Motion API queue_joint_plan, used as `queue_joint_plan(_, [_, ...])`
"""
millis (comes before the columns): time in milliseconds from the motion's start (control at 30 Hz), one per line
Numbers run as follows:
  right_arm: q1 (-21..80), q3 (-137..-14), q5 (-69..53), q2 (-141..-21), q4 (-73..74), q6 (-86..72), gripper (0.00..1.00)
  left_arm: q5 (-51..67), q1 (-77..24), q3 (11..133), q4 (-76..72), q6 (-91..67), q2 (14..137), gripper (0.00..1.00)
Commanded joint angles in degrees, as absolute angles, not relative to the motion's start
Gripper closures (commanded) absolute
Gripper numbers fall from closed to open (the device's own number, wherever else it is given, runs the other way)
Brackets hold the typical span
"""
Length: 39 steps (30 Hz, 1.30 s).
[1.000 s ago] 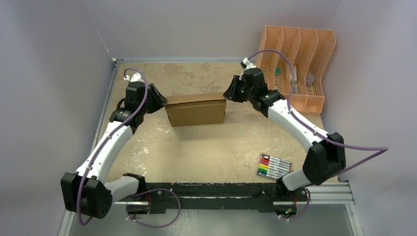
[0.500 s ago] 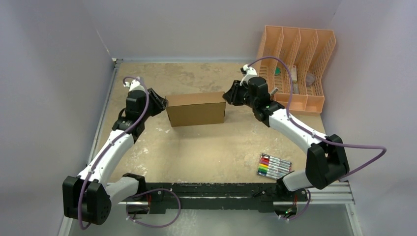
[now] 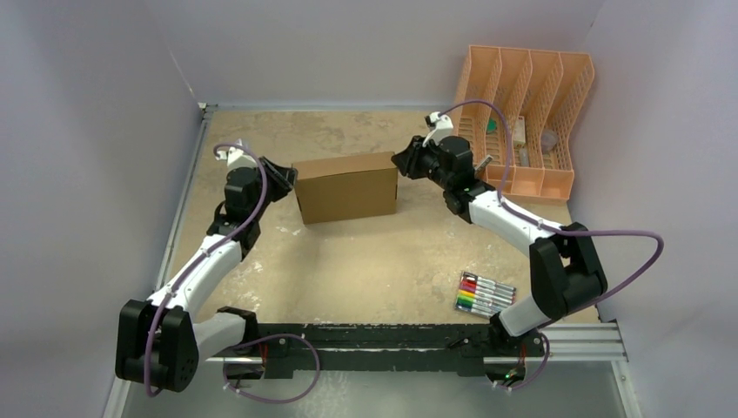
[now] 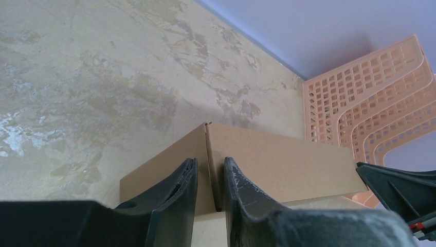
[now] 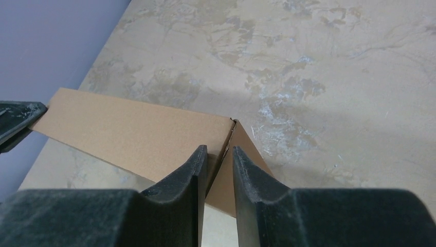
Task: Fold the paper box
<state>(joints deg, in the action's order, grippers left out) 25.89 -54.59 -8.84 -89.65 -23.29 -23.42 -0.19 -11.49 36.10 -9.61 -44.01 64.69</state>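
Mottled tan tabletop (image 3: 365, 261): paper box (image 3: 346, 187) standing mid-table, between arms. You are pinching end corners, left gripper (image 4: 209, 162) and right gripper (image 5: 220, 150) both nipping cardboard. Judging light, stiff, crushable; corner edges suiting grip.

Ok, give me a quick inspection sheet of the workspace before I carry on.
Surface: mottled tan table, worn patches.
Job's things: box looks assembled, held between both arms.
Clutter: markers near the right arm's base; peach organizer at the far right, small items inside.
Grippers: left fingers pinch the box's left end; right fingers pinch its right end.
Cables: purple cables loop clear of the box.
Surroundings: plain walls; nothing else seen.
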Motion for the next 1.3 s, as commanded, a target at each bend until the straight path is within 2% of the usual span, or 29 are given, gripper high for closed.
queue_joint_plan(0, [28.0, -52.1, -17.1, -94.6, 4.8, -17.4, 0.73, 5.2, -12.2, 33.2, 9.3, -40.5, 70.6, 0.76])
queue_joint_plan(167, [28.0, -61.5, -20.9, -95.4, 8.6, -15.4, 0.68, 6.9, -12.2, 37.7, 9.3, -39.6, 69.9, 0.75])
queue_joint_plan(333, [28.1, -63.2, -22.4, -94.1, 9.8, -14.9, 0.67, 8.8, -12.2, 37.8, 11.7, -39.2, 66.9, 0.74])
queue_joint_plan(633, [28.2, -53.1, -24.3, -84.5, 5.1, -17.4, 0.67, 8.6, -12.2, 36.4, 18.0, -39.8, 57.2, 0.69])
queue_joint_plan(933, [28.5, -40.8, -16.6, -70.8, 0.5, -23.9, 0.66, 11.5, -12.3, 33.1, 23.7, -40.0, 46.7, 0.66])
queue_joint_plan(1267, [28.5, -40.6, -4.5, -56.7, 11.1, -25.6, 0.51, 4.9, -16.0, 35.1, 31.1, -43.5, 34.0, 0.5])
